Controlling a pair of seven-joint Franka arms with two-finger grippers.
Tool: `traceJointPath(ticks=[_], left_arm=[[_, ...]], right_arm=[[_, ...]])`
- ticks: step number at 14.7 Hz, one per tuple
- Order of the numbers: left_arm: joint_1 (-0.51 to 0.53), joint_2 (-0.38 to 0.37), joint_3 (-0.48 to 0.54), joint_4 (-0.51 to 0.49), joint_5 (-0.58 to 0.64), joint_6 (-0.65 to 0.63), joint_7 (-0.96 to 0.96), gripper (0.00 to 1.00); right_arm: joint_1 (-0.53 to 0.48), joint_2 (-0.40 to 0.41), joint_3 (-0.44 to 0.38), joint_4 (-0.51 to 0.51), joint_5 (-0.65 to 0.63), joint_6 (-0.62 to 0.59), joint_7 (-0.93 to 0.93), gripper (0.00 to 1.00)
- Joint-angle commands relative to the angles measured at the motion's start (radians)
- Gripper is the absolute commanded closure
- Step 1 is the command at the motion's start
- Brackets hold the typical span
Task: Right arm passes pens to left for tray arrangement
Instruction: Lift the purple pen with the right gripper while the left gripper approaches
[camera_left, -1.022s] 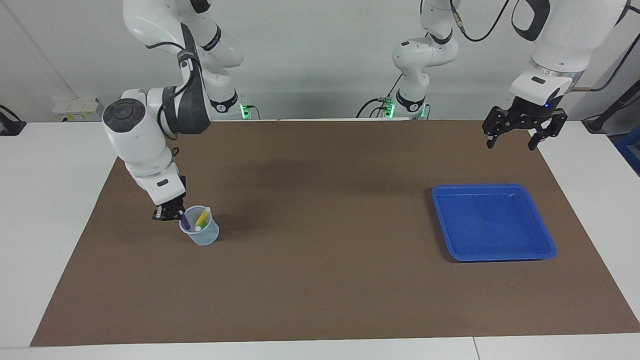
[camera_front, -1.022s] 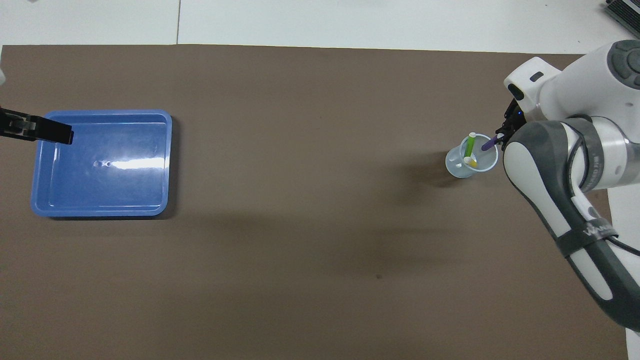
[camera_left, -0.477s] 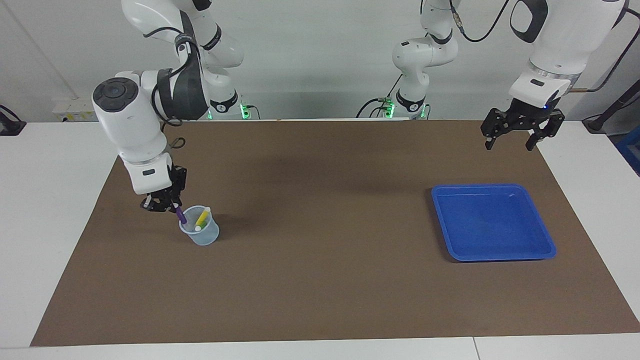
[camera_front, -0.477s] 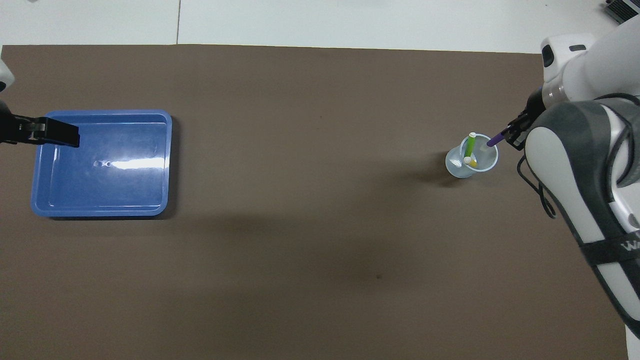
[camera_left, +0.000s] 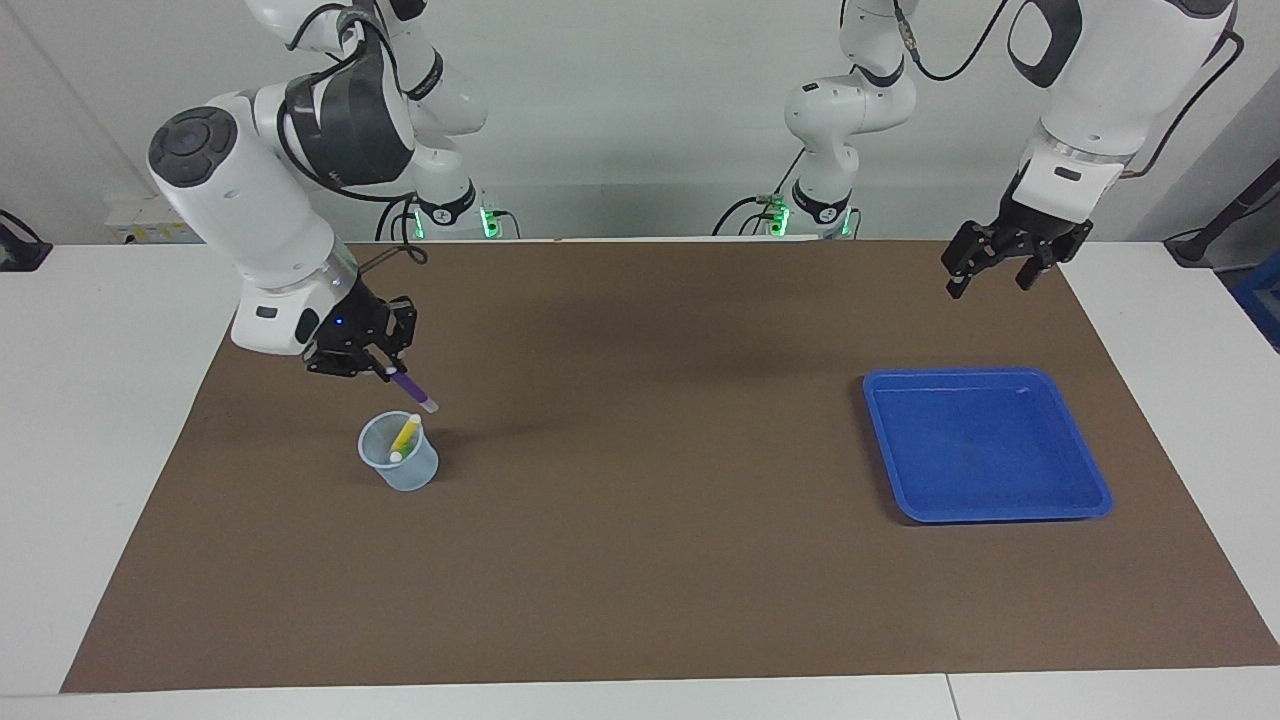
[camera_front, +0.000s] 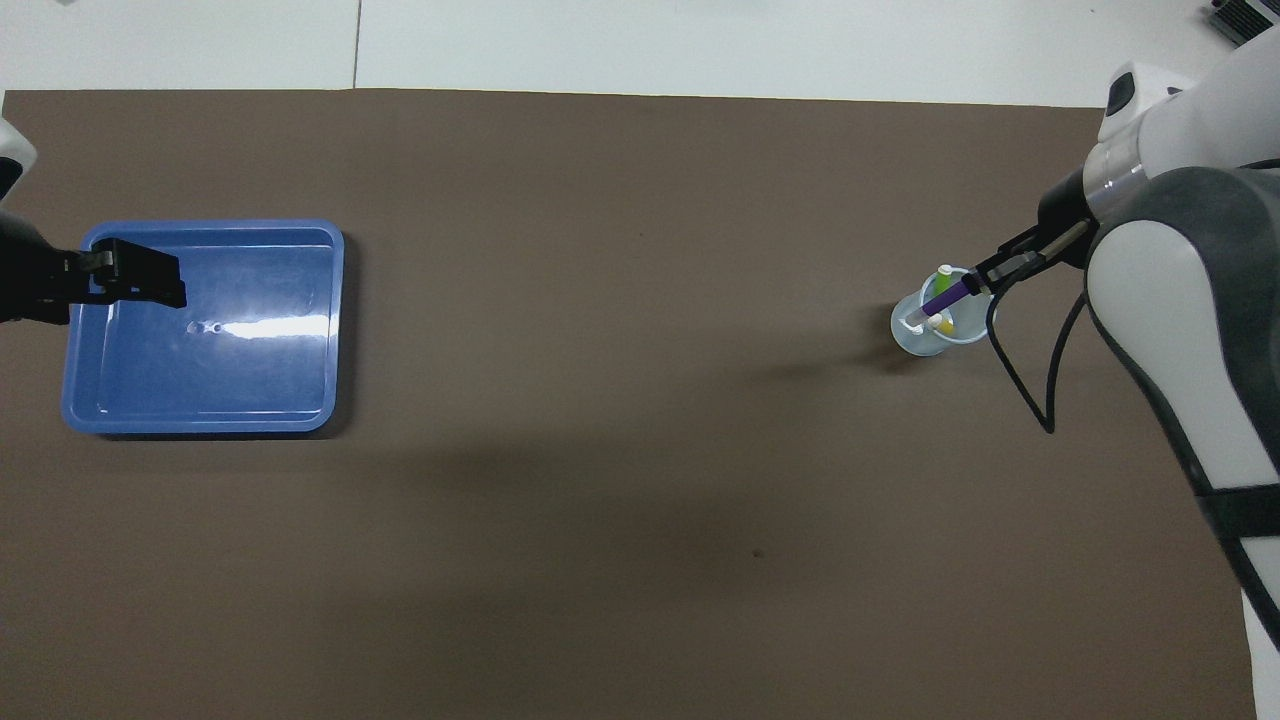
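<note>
My right gripper (camera_left: 385, 368) (camera_front: 975, 290) is shut on the purple pen (camera_left: 411, 390) (camera_front: 938, 298), which hangs slanted in the air just above the translucent cup (camera_left: 399, 465) (camera_front: 935, 330). Inside the cup stand the yellow pen (camera_left: 404, 436) (camera_front: 940, 322) and the green pen (camera_front: 944, 277), leaning on its wall. The blue tray (camera_left: 985, 445) (camera_front: 205, 325) lies with nothing in it toward the left arm's end of the table. My left gripper (camera_left: 990, 270) (camera_front: 135, 285) hangs open in the air over the tray's left edge.
A brown mat (camera_left: 640, 560) covers most of the white table (camera_left: 90, 400). The right arm's loose black cable (camera_front: 1030, 390) dangles beside the cup.
My right gripper has lifted the purple pen out of the cup and swung it toward the table's middle. The left gripper has shifted slightly toward the middle.
</note>
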Motion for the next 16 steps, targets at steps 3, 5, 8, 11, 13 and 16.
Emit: traceJointPath(ticks=[3,5,8,11,13,16], left_arm=[[-0.006,-0.092,0.009,-0.147,-0.132,-0.001,-0.246,0.01],[-0.008,-0.109,0.009,-0.18,-0.189,0.004,-0.344,0.02],[-0.008,-0.12,0.009,-0.213,-0.288,0.016,-0.537,0.03],[-0.005,-0.12,0.01,-0.248,-0.426,0.022,-0.704,0.05],[0.007,-0.12,0.012,-0.298,-0.583,0.061,-0.788,0.05],[-0.005,-0.108,0.01,-0.317,-0.638,0.09,-0.869,0.06]], right_arm=[[0.066,0.009,0.011,0.024,0.138,0.011,0.314,1.0],[0.12,0.011,0.011,0.024,0.156,0.06,0.446,1.0],[0.168,0.01,0.011,0.017,0.209,0.118,0.62,1.0],[0.179,0.009,0.011,0.006,0.28,0.169,0.759,1.0],[0.205,0.008,0.011,-0.003,0.325,0.21,0.868,1.0],[0.263,0.013,0.011,-0.009,0.327,0.298,1.025,1.0]])
